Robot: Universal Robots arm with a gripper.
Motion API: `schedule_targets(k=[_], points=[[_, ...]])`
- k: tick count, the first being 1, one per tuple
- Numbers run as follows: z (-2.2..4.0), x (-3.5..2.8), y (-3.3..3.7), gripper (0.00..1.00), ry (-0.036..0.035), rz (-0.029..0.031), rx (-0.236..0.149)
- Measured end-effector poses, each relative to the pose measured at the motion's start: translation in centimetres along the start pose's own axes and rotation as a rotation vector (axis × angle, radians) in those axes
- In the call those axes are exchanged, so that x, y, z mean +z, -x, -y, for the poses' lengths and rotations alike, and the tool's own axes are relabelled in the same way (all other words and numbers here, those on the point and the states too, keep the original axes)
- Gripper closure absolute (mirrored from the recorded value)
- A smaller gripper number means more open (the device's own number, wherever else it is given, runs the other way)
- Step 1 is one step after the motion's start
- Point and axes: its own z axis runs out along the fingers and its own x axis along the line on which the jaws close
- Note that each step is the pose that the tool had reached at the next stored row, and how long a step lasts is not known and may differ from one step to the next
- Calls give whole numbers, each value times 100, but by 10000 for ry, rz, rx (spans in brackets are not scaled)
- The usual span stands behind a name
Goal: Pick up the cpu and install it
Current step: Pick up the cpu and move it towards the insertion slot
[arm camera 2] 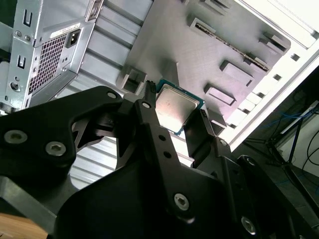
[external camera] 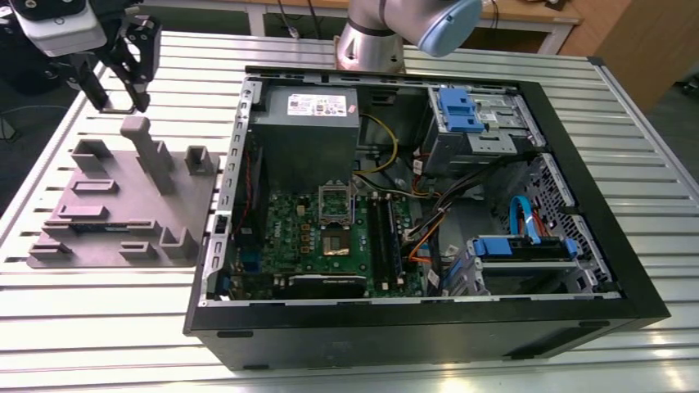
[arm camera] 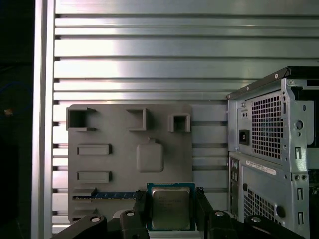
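Observation:
The cpu (arm camera 2: 174,107) (arm camera: 170,208), a small square chip with a dull silver top and a green edge, sits between my fingers in both wrist views. My gripper (arm camera 2: 175,105) (arm camera: 170,200) is shut on it. In the exterior view the gripper (external camera: 123,100) hangs above the far end of a grey fixture tray (external camera: 120,205), off the exterior view's left of the open computer case (external camera: 415,327). The chip is held clear above the tray (arm camera: 114,164). Inside the case lies the green motherboard (external camera: 295,237) with its metal-framed socket (external camera: 333,201).
A tall post (external camera: 147,151) and several raised blocks stand on the tray, and a green memory stick (arm camera: 107,195) lies in one of its slots. The case holds a grey power supply (external camera: 306,115), blue drive brackets (external camera: 459,110) and loose cables (external camera: 437,221). The table is ribbed aluminium (external camera: 110,327).

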Motion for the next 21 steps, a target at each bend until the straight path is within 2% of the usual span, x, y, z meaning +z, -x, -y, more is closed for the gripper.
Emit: schedule_targets(k=[3,5,21], points=[[0,0,5,53,0,0,0],[-1,1,73,53,0,0,0],[-2,1,106,53,0,0,0]])
